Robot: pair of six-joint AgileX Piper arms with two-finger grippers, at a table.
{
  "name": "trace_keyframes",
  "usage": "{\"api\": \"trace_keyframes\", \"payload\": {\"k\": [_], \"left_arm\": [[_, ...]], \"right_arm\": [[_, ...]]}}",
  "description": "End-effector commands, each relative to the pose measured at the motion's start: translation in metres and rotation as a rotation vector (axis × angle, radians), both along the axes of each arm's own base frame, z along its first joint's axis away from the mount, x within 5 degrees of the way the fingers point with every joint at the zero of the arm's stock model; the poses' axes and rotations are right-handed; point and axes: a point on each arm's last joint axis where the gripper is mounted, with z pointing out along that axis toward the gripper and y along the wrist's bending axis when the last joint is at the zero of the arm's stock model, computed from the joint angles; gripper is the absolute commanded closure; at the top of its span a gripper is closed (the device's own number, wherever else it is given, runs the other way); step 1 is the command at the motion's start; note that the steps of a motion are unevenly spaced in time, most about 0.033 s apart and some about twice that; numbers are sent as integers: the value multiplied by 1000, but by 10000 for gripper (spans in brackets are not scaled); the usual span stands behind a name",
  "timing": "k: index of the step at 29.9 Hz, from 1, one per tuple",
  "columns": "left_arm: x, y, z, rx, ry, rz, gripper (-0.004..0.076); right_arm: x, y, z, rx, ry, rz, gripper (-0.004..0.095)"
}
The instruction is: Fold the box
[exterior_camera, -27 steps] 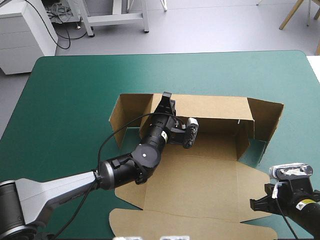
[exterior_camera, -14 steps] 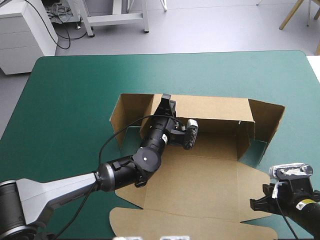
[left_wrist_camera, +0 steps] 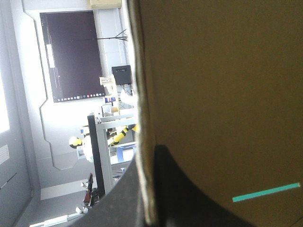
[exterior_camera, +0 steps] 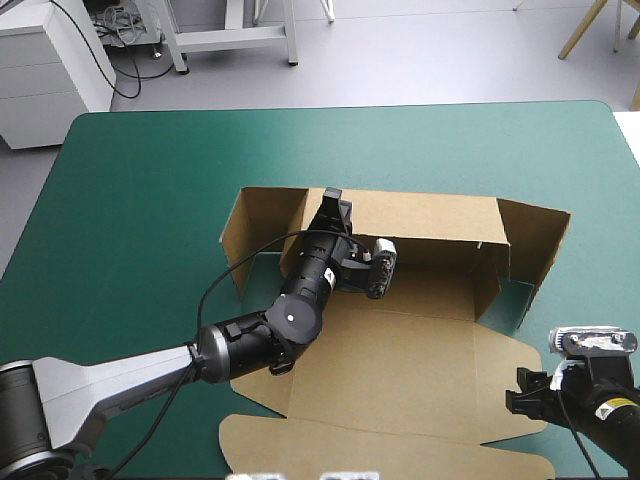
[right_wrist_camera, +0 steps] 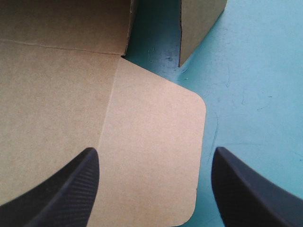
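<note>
Box (exterior_camera: 420, 350) mid-table on teal-green cover (exterior_camera: 150, 180): far wall (exterior_camera: 430, 215) raised, near panels flat. Left gripper (exterior_camera: 335, 205) clamped on the far wall's top edge; right gripper (right_wrist_camera: 154, 161) spread wide over rounded flap (right_wrist_camera: 156, 137). Board likely light and stiff, bending along creases; take flaps near their edges

Left gripper (exterior_camera: 333, 203) on box (exterior_camera: 400, 360), far wall; right gripper (right_wrist_camera: 154, 158) over flap

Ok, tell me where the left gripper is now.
High view: the left gripper grips the far wall of the box, left of middle, at its top edge.
</note>
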Motion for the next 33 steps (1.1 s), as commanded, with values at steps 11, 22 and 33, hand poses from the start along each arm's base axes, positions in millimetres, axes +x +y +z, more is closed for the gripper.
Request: {"api": "trace_keyframes", "payload": {"k": [11,22,33], "left_arm": [[-7,-2,20,-37,-55,-44,734],[-6,-1,20,-36,-62,-30,734],[-6,-1,20,-37,-61,-30,734]], "right_arm": [[21,-8,73,39,-175,-129,291],[110,-26,168,-18,-286,-165,305],[239,-45,128,-6,3,-159,319]]}}
